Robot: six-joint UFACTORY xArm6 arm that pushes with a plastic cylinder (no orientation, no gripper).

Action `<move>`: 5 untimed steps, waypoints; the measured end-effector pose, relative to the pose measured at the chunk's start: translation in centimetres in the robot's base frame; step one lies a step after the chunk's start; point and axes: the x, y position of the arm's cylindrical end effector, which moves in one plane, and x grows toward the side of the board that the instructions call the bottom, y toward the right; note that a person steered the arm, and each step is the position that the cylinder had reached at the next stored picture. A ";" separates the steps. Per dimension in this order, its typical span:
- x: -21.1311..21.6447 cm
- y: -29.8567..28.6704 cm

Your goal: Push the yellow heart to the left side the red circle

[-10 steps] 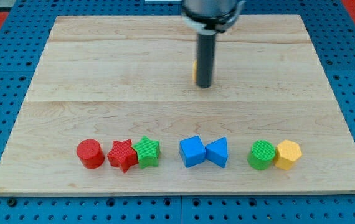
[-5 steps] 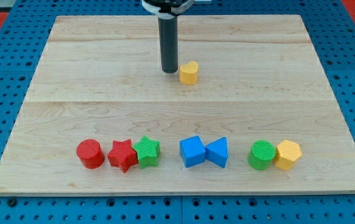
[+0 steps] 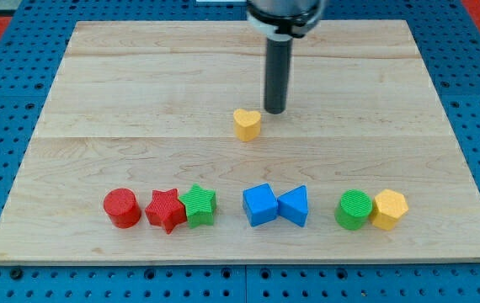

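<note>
Near mid-board, slightly toward the view's top: yellow heart (image 3: 247, 124), alone on bare wood. My tip (image 3: 274, 112) just up-right of it, close, contact not certain. No jaws on this rod, so nothing to read as wide or narrow.

Row near the wooden board's (image 3: 97, 76) bottom edge, left to right: red circle (image 3: 122, 208), red star (image 3: 166, 209) touching green star (image 3: 199, 205), blue cube (image 3: 261, 204) against blue triangle (image 3: 294, 205), green circle (image 3: 354, 209) against yellow hexagon (image 3: 388, 209). Bare wood left of red circle up to the board's left edge.

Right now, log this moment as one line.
my tip: up-right of yellow heart, close | red circle: bottom row, far left | heart not yet beside it
</note>
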 end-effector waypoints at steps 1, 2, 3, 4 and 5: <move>2.7 -3.6; 4.5 -7.9; 3.9 -13.6; 4.3 -18.5; 3.9 -21.4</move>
